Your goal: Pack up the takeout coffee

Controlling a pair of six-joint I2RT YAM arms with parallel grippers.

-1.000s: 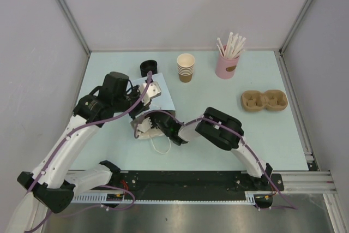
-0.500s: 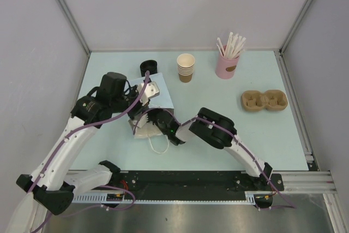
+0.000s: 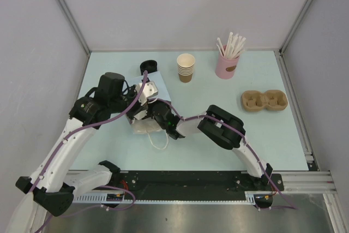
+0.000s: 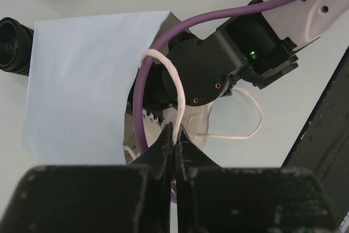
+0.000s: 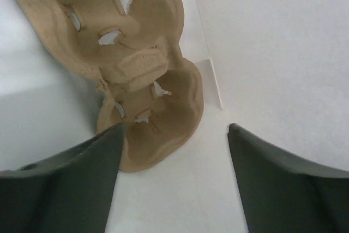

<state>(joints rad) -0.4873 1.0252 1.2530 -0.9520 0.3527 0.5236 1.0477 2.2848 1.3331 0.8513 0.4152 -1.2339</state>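
Top view: a white paper bag (image 3: 144, 128) lies at 9 o'clock on the table (image 3: 272, 140), and both arms meet at it. A cup carrier (image 3: 264, 101) sits at 3 o'clock and stacked brown cups (image 3: 186, 67) at 12.

Left wrist view alone shows the left gripper (image 4: 175, 135) clenched on the bag's cord handle (image 4: 177, 85).

Right wrist view alone shows the right gripper (image 5: 174, 129) released, jaws wide, facing a second carrier (image 5: 136, 53) on white paper.

No view shows where the takeout coffee is.
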